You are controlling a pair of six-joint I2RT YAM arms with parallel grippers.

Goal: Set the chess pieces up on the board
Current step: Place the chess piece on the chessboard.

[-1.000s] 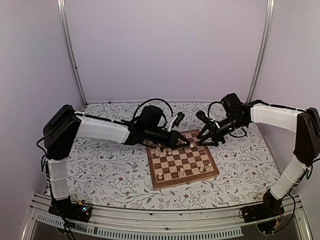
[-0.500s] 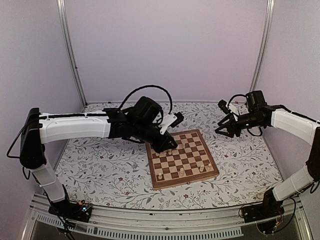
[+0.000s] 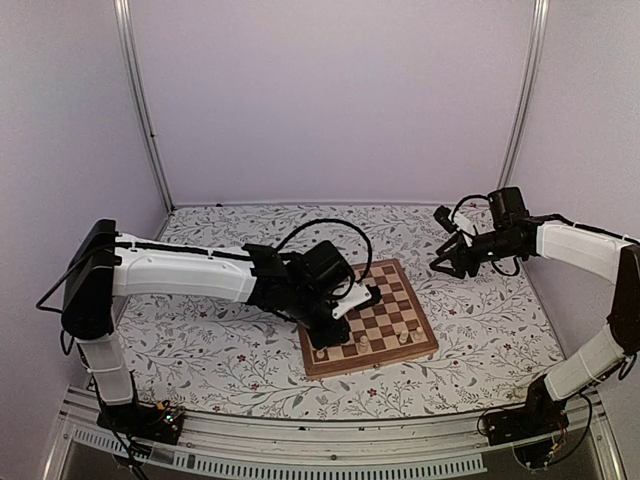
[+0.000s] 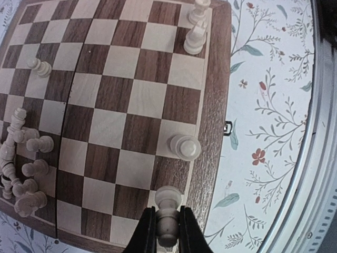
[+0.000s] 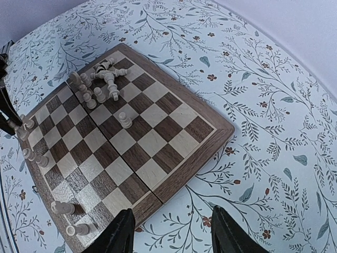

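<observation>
I've left gripper point(image 4: 168, 238) pinching pawn point(image 4: 168, 199), axis in line with jaws. Edge-row square straight ahead on board point(image 4: 212, 105) - right gripper point(image 5: 176, 232) agape, well apart.

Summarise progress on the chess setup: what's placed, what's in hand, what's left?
Done: a few pale cream turned chess pieces stand along one edge row of the brown-and-tan checkered wooden board. In hand: the left end effector is shut on one more piece near that row's end. Left: a heap of toppled pieces at the adjacent edge. The right end effector is open, empty, beside the board.
</observation>
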